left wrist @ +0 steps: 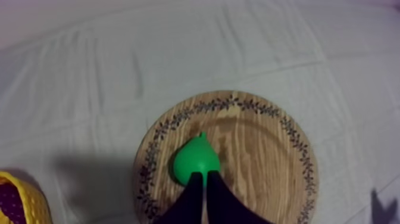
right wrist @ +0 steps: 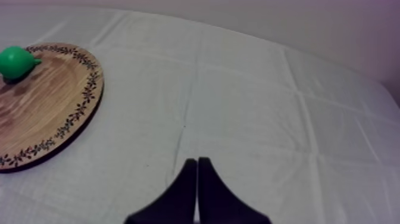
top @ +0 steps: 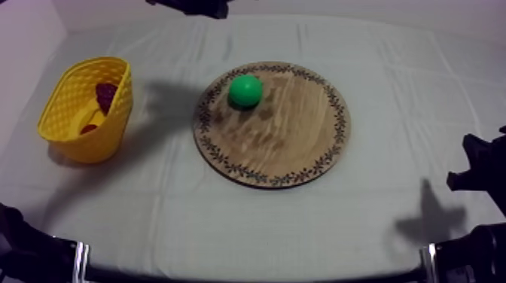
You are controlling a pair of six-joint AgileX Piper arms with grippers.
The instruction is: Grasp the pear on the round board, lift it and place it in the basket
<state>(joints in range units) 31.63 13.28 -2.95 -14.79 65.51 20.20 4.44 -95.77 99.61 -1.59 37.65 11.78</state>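
From above. Left arm [top: 190,6] in at the far edge of the cloth [top: 226,218], a dark shape just behind the board [top: 301,143], with a shadow [top: 172,98] cast between basket [top: 75,94] and board. Right arm [top: 482,177] low at the right side, well apart from the board. Pear [top: 245,90] on the board, near the rim on the basket's side and toward the far edge. Seen almost end-on here, round, so no telling which way pointed. Basket upright, well to the left of the board, with dark and yellow shapes [top: 104,98] inside, too small to name.

From the left wrist. Left claw [left wrist: 204,176] pressed together into a narrow wedge, pinching nothing, hanging over the board [left wrist: 268,161] with its tip high above the pear [left wrist: 194,158]. Well clear of it, not touching. Pear on its side, long axis in line with the fingers, narrow stem end pointing straight away from the claw toward the board's far rim. Rim of the basket [left wrist: 27,205] off the board, on the pear's side.

From the right wrist. Right claw [right wrist: 197,161] likewise pressed together, pinching nothing, low over bare cloth [right wrist: 268,107], aimed out across it. Board [right wrist: 53,101] off to one side, well apart from the fingertips. Pear [right wrist: 15,61] at the board's far rim, on its side, long axis crosswise to the claw's line, narrow end pointing along the rim.
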